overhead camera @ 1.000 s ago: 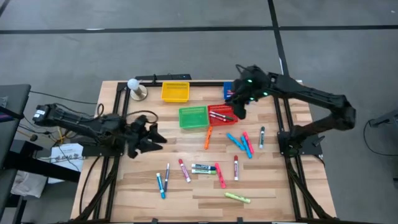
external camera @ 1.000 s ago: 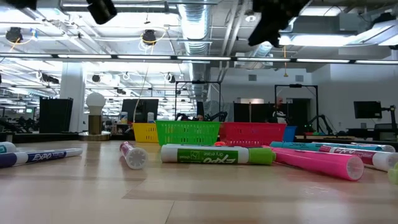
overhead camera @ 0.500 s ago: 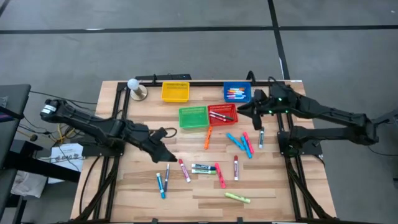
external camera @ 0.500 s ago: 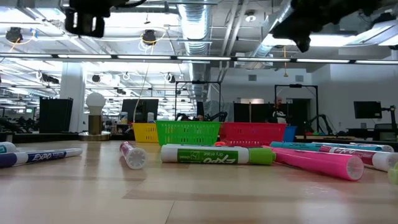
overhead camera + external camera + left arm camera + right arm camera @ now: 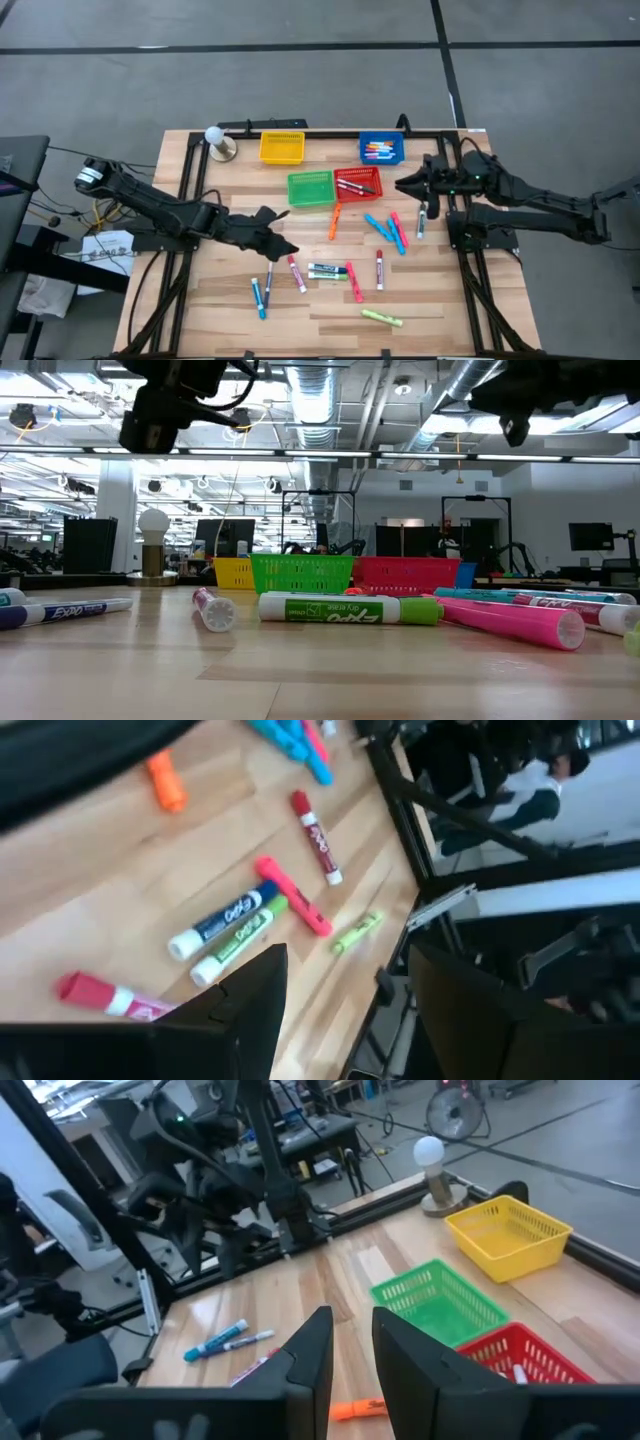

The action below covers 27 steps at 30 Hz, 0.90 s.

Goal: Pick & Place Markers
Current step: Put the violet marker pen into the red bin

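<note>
Loose markers lie flat on the wooden table [image 5: 220,300]: an orange one [image 5: 334,222], blue ones [image 5: 378,226], pink ones [image 5: 398,230], a red one [image 5: 296,272], a green one [image 5: 327,274] and a yellow-green one [image 5: 382,318]. My left gripper [image 5: 286,250] [image 5: 348,956] hangs open above the table, just left of the red marker, with nothing between its fingers. My right gripper [image 5: 402,184] [image 5: 350,1316] hovers by the table's right edge near the red basket [image 5: 358,183]. Its fingers stand a narrow gap apart and hold nothing.
Four mesh baskets stand toward the far edge: yellow [image 5: 282,148], green [image 5: 311,188], red, and blue [image 5: 381,150] with markers inside. A lamp bulb [image 5: 215,140] sits at the far left. Dark frame rails run along the table's left and right sides.
My left gripper has reached toward the table's right and near edge, sinking and rolling, and now hangs over the loose markers. My right gripper has drawn back from above the blue basket toward the table's right edge. No marker has moved.
</note>
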Each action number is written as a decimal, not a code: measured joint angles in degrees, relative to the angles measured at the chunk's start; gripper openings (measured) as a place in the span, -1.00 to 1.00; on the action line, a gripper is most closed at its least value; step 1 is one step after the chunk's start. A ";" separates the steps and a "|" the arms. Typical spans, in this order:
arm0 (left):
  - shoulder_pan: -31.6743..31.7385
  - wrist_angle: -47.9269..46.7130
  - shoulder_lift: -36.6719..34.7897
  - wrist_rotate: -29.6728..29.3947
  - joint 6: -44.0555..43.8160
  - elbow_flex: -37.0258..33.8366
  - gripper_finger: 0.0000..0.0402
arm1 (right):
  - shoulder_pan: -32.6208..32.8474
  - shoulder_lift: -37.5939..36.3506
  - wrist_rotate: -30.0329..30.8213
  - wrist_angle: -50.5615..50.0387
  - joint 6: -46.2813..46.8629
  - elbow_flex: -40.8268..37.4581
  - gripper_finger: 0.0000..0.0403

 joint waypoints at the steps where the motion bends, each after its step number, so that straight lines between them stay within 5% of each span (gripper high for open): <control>1: 0.36 -0.38 -0.02 0.80 -2.25 0.00 0.04 | 0.19 -0.24 0.00 -0.02 0.00 -0.02 -0.69; 10: -4.39 -10.93 6.56 1.50 -18.59 0.50 0.04 | 0.95 -0.02 0.00 -0.38 0.20 -0.02 -0.69; 14: -6.27 -12.65 11.91 4.63 -20.42 5.20 0.04 | 0.95 -0.06 0.02 -0.31 1.47 -0.02 -0.69; 20: -9.14 -33.18 16.17 10.36 -24.72 13.60 0.04 | 0.95 -0.01 0.03 -0.34 1.51 -0.02 -0.69; 27: -8.49 -33.99 20.54 8.88 -25.12 15.41 0.04 | 0.95 -0.01 0.02 -0.31 1.49 -0.02 -0.69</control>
